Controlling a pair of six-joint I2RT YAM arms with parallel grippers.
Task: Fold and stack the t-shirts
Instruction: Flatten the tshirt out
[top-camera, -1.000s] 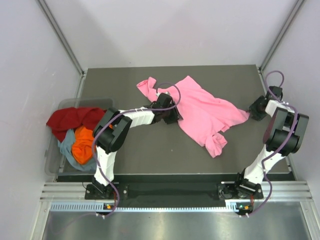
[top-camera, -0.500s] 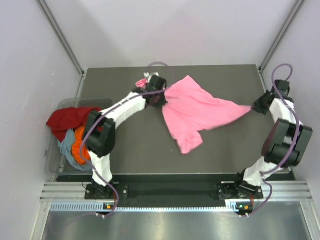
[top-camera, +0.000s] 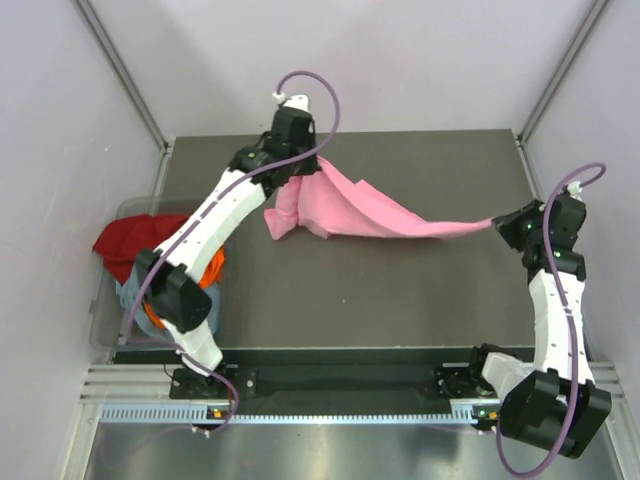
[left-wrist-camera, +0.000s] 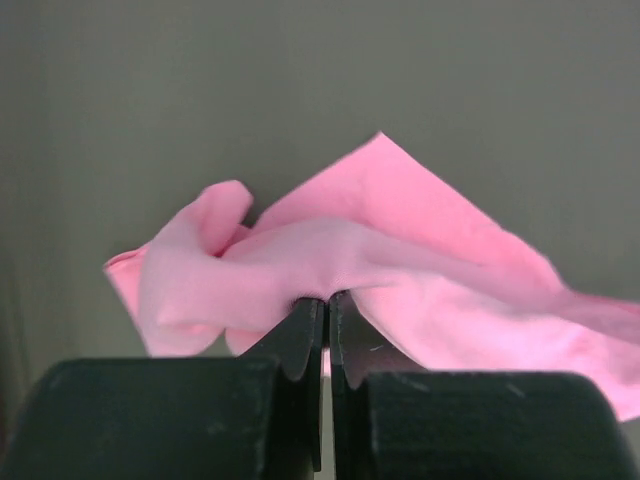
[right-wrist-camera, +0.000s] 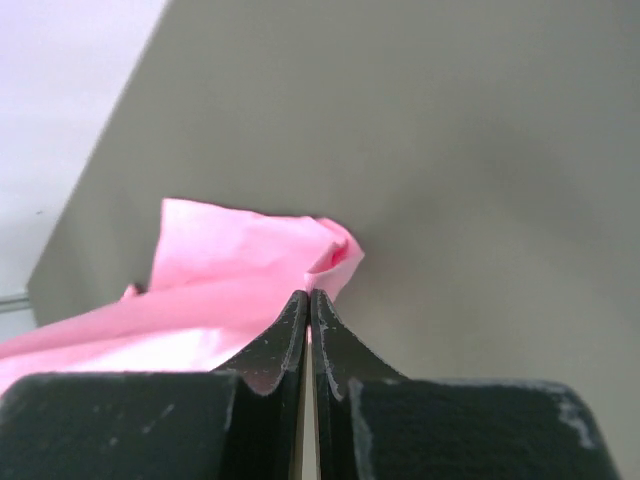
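Now our left claw (left-wrist-camera: 325, 300) is clamped shut on a bunched edge of the pink t-shirt (top-camera: 370, 215) near the far side of the counter (top-camera: 380, 290), and our right claw (right-wrist-camera: 308, 295) pinches its opposite corner; we see the cloth stretched between them.

The pink t-shirt (left-wrist-camera: 400, 250) runs off the left wrist view's edge.

Pink t-shirt (top-camera: 385, 217) stretched above table; 3 others (top-camera: 135, 240) heaped left.
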